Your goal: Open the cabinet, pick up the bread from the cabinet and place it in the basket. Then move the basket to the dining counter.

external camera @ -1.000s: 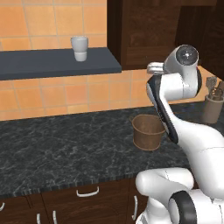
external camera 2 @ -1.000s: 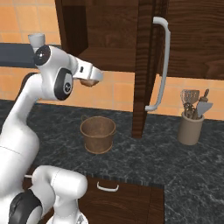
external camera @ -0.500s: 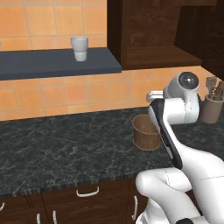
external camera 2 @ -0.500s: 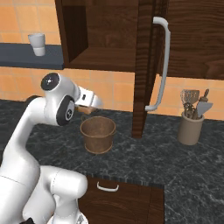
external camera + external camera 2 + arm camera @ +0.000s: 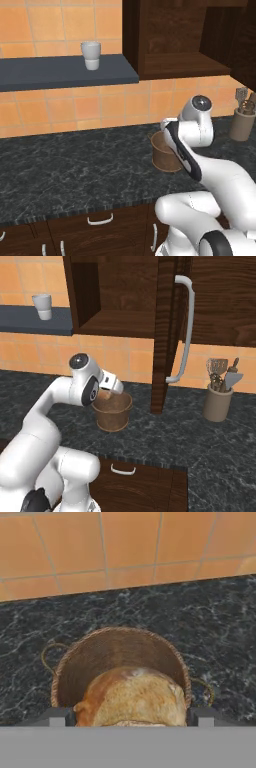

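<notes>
1. The cabinet (image 5: pixel 125 301) hangs on the wall with its door (image 5: pixel 170 331) swung wide, so its shelf is reachable; the shelf looks bare.
2. The basket (image 5: pixel 113 413) stands upright on the black desk (image 5: pixel 70 170), below the open cabinet, likely set there so a short drop from the shelf reaches it.
3. The white arm bends low over the basket, and the tool (image 5: pixel 131 719) hangs just above the rim.
4. The bread (image 5: pixel 134 699), a tan crusty loaf, sits between the two fingertips (image 5: pixel 59 716), over the basket's mouth.
5. The tool is spread wide with the loaf spanning the gap; it appears to hold the bread, positioned so letting go would land it inside.
6. A beige utensil pot (image 5: pixel 218 401) stands apart to the right, and a white cup (image 5: pixel 91 55) rests on a blue shelf (image 5: pixel 65 72).
</notes>
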